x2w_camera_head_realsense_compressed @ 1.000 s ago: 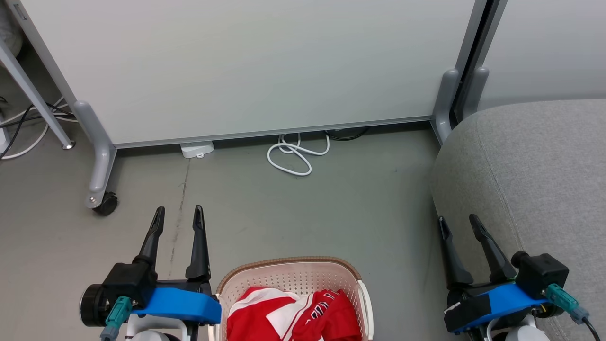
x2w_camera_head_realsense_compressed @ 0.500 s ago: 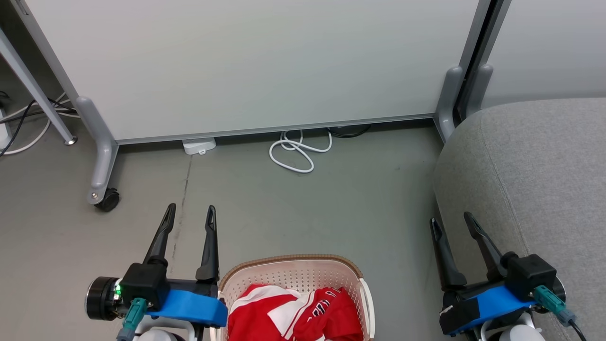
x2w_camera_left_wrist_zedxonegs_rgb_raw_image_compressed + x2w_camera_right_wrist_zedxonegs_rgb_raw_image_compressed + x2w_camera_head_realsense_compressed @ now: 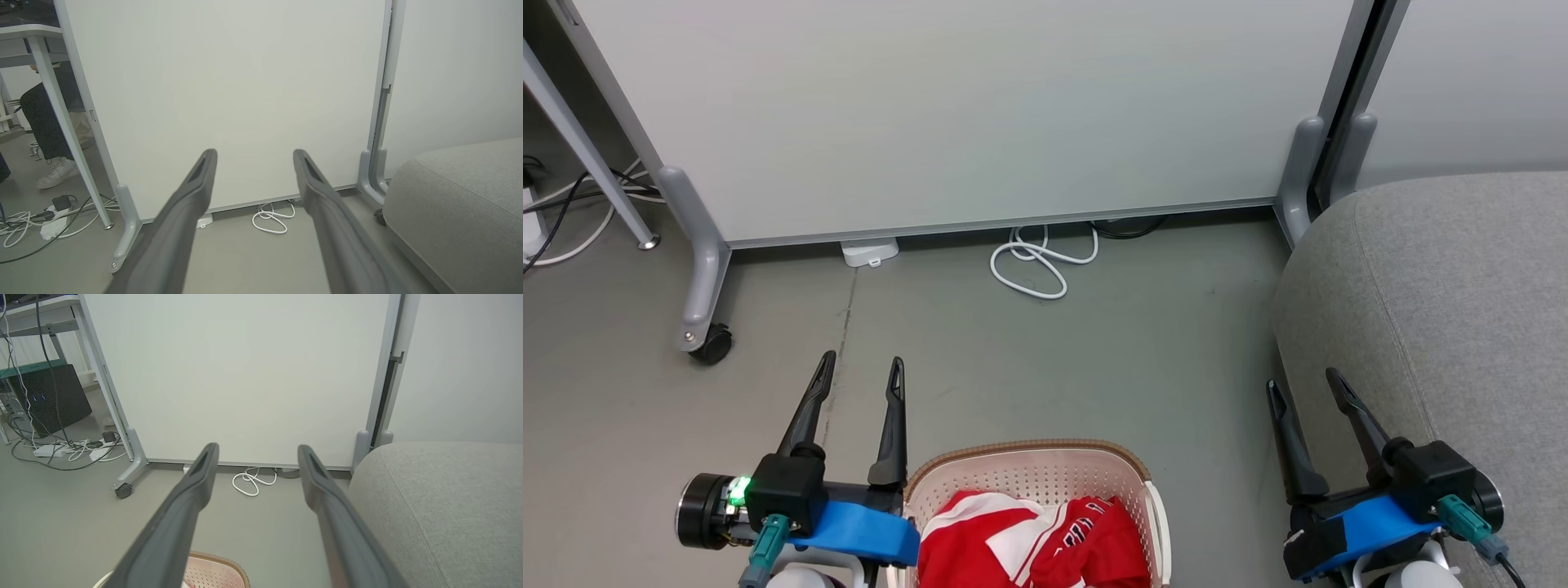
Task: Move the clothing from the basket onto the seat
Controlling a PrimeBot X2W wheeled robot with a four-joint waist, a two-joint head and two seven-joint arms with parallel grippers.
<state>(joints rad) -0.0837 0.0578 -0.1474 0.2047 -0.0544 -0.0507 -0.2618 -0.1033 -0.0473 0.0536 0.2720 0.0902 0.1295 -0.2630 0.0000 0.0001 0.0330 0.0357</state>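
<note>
Sitting closest to the robot, at the bottom middle of the head view, is a cream perforated basket (image 3: 1023, 478) with a brown braided rim. It holds the clothing (image 3: 1029, 547), a crumpled heap of red fabric with white bands and some dark lettering. The left gripper (image 3: 863, 359) hovers just beside the basket's left edge, its two long dark fingers spread apart and holding nothing. The right gripper (image 3: 1301, 379) hangs at the lower right, its fingers likewise parted and empty, by the left edge of the grey woven seat (image 3: 1445, 310). The seat stands well apart from the basket. Farther off, a looped white cable (image 3: 1037, 265) lies on the grey floor (image 3: 1094, 367) at the foot of a pale wheeled partition panel (image 3: 972, 114).
</note>
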